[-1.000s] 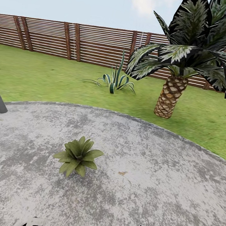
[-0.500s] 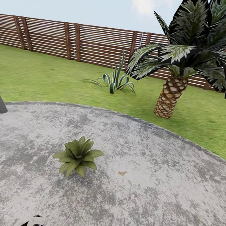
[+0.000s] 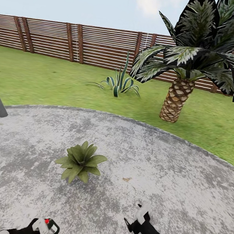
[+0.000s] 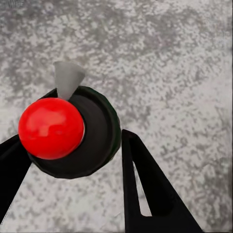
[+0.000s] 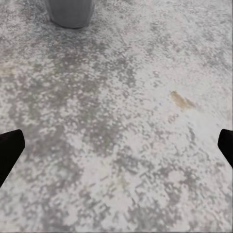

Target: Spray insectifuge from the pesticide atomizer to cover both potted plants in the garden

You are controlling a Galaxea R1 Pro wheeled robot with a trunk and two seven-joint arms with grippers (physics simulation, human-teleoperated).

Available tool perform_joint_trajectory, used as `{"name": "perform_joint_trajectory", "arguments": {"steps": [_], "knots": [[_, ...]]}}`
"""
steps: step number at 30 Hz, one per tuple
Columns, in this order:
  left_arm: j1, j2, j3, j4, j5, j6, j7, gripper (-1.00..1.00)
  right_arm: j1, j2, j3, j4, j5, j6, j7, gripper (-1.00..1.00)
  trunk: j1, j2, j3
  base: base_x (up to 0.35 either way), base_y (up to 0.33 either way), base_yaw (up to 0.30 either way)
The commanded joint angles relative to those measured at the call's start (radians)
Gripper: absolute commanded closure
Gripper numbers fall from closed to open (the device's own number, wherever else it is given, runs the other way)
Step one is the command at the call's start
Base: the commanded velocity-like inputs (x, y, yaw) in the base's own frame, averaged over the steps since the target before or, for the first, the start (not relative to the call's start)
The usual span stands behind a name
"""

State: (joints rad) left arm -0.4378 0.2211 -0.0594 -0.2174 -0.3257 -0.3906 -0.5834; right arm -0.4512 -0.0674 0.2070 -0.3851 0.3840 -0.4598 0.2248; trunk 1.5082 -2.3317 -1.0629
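One potted plant (image 3: 81, 161) ahead on the patio (image 3: 181, 186), unsprayed by my read | atomizer (image 4: 73, 131) clamped in my left end effector (image 3: 45, 227) | right end effector (image 3: 137, 219) spread, empty | spraying both left

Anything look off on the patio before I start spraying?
Nothing spilled or tipped. The potted plant stands upright on the patio. The one oddity is a small brownish fleck beside it. The atomizer sits between the left gripper's fingers.
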Motion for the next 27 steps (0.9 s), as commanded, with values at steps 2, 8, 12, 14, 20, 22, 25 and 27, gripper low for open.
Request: {"name": "perform_joint_trajectory", "arguments": {"steps": [2, 8, 12, 14, 20, 22, 25, 27], "knots": [[-0.023, 0.006, -0.006, -0.001, -0.042, -0.003, -0.061, 1.0, -0.036, 0.003, 0.001, -0.014, 0.023, 0.029, 0.098, -1.0, 0.0, 0.0, -0.001, 0.0, 0.0, 0.0], [-0.098, 0.007, -0.007, -0.002, -0.152, 0.03, -0.183, 1.0, -0.107, 0.085, 0.006, -0.023, 0.057, 0.071, 0.201, -1.0, 0.0, 0.0, -0.001, 0.0, 0.0, 0.0], [-0.127, 0.005, -0.007, -0.007, -0.188, 0.113, -0.217, 1.0, -0.14, 0.131, 0.007, -0.024, 0.134, 0.078, 0.279, -1.0, 0.0, 0.0, -0.001, 0.0, 0.0, 0.0], [-0.133, 0.0, -0.007, -0.018, -0.21, 0.136, -0.248, 1.0, -0.149, 0.146, 0.008, -0.024, 0.178, 0.08, 0.329, -1.0, 0.0, 0.0, -0.001, 0.0, 0.0, 0.0], [-0.137, -0.016, -0.005, -0.084, -0.248, 0.16, -0.322, 1.0, -0.156, 0.157, 0.006, -0.028, 0.223, 0.081, 0.375, -1.0, 0.0, 0.0, -0.001, 0.0, 0.0, 0.0], [-0.137, -0.023, -0.005, -0.094, -0.256, 0.163, -0.329, 1.0, -0.156, 0.158, 0.007, -0.028, 0.225, 0.08, 0.377, -1.0, 0.0, 0.0, -0.001, 0.0, 0.0, 0.0], [-0.137, -0.036, -0.006, -0.101, -0.278, 0.18, -0.333, 1.0, -0.156, 0.159, 0.008, -0.028, 0.225, 0.08, 0.379, -1.0, 0.0, 0.0, -0.001, 0.0, 0.0, 0.0], [-0.137, -0.046, -0.006, -0.102, -0.312, 0.206, -0.335, 1.0, -0.156, 0.164, 0.009, -0.029, 0.225, 0.08, 0.399, -1.0, 0.0, 0.0, -0.001, 0.0, 0.0, 0.0]]}}
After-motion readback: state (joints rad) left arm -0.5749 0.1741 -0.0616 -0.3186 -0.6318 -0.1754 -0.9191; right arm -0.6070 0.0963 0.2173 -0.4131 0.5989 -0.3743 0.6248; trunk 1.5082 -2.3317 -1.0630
